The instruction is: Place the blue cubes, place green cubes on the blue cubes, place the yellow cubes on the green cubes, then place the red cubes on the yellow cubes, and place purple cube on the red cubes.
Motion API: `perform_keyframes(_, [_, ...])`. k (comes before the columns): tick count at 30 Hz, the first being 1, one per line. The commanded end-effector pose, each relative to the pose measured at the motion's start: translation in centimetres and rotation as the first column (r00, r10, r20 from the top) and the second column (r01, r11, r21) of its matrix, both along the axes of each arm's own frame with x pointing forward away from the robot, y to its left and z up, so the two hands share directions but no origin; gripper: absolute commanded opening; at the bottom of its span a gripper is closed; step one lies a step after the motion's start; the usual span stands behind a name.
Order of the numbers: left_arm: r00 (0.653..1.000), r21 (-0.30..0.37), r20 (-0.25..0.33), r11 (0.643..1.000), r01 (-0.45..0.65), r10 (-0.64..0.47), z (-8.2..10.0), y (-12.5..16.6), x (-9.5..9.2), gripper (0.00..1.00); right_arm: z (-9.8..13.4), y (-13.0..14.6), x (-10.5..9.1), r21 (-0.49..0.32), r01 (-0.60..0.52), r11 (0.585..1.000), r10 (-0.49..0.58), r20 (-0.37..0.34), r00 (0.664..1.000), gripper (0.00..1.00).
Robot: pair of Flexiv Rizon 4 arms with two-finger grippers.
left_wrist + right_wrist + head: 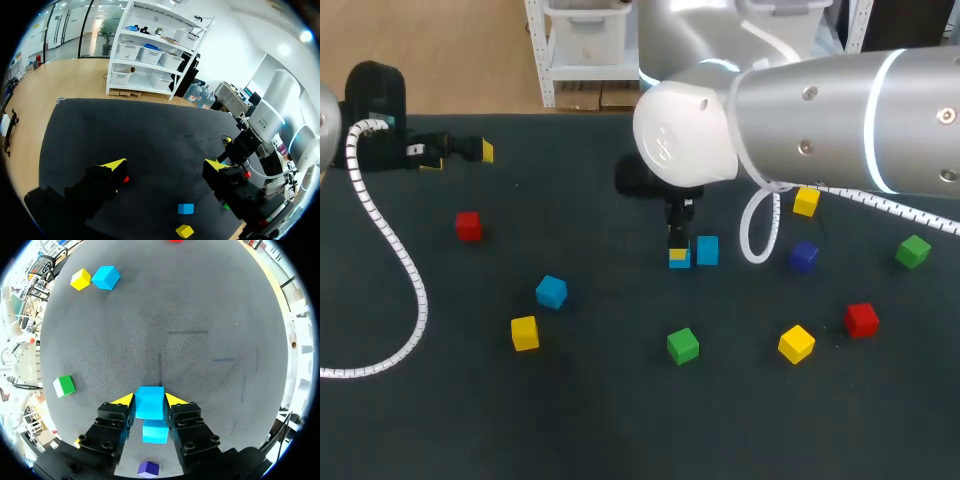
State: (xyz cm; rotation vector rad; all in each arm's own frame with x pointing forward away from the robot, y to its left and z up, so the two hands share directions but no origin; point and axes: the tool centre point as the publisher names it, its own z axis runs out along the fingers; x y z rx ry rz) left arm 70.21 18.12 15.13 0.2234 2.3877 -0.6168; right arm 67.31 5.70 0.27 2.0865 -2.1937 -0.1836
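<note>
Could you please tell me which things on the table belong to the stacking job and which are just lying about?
Job: blue cubes, including the blue cube in the right gripper; green cubes; yellow cubes; red cubes; purple cube.
Lying about: nothing.

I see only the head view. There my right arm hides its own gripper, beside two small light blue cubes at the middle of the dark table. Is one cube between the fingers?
Observer: Yes. In the right wrist view the right gripper is shut on one light blue cube, with a finger on each side.
Operator: Where lies the other one?
Observer: The second light blue cube sits right beside the held one.
Operator: And my other arm?
Observer: The left wrist view shows the left gripper open, with nothing between its fingers.
</note>
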Motion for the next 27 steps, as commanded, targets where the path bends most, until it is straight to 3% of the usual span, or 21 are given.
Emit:
perform_keyframes(1, [1.000, -0.008, 0.005, 1.000, 0.006, -0.006, -0.13, 0.18, -0.04, 1.00, 0.20, -0.25, -0.09, 0.001, 0.003, 1.000, -0.003, 0.007, 1.000, 0.00])
perform_keyframes(25, [1.000, -0.008, 0.005, 1.000, 0.006, -0.006, -0.13, 0.18, -0.04, 1.00, -0.03, -0.34, 0.25, -0.002, 0.007, 1.000, -0.007, 0.003, 1.000, 0.00])
perform_keyframes(27, [1.000, -0.008, 0.005, 1.000, 0.006, -0.006, -0.13, 0.18, -0.04, 1.00, -0.04, -0.35, 0.27, 0.000, 0.004, 1.000, -0.004, 0.004, 1.000, 0.11])
